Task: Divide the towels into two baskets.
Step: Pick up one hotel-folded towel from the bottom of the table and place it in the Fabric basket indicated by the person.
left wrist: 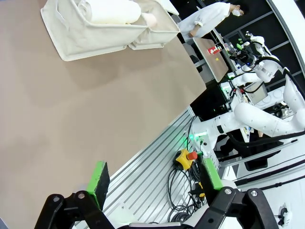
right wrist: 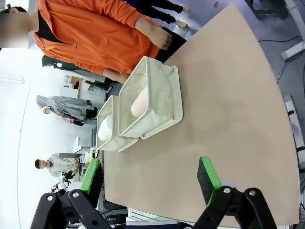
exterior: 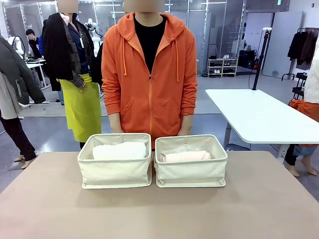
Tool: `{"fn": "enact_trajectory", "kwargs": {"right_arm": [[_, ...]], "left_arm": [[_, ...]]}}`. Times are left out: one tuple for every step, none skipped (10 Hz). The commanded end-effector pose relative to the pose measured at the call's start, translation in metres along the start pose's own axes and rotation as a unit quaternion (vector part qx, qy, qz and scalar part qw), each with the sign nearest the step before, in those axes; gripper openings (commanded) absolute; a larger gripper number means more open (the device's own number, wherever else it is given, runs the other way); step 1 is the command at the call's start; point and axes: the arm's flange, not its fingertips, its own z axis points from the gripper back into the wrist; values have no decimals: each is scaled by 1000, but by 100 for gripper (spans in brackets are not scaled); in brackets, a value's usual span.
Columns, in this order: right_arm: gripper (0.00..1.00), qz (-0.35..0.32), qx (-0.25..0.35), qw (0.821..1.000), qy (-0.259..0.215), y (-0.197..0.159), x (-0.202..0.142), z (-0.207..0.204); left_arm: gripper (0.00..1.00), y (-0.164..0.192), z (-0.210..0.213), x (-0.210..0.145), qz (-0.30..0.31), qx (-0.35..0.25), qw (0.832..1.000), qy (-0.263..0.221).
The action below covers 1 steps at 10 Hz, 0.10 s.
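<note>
The left gripper (left wrist: 155,183) has black angular linkage arms with silver screws and bright green rectangular pads (left wrist: 99,181). The right gripper (right wrist: 148,180) matches: black links, green pads (right wrist: 208,179). At twelve o'clock, the person wears an orange zip-up hoodie (exterior: 149,79) with drawstrings over a black shirt.

Two baskets (exterior: 115,172) side by side, towels (exterior: 119,150) inside.

Across my brown surface (exterior: 159,214) I see a person in an orange hoodie (exterior: 149,74) standing at the far edge. Behind them, to my right, is a white table (exterior: 259,117); further back a shelf rack (exterior: 222,66). Someone in a yellow-green apron (exterior: 82,107) stands at left.
</note>
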Motion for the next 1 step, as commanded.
{"fn": "enact_trajectory", "kwargs": {"right_arm": [[100, 5, -1, 1000, -5, 2, 1, 1]], "left_arm": [[96, -4, 3, 1, -3, -10, 1000, -10]]}}
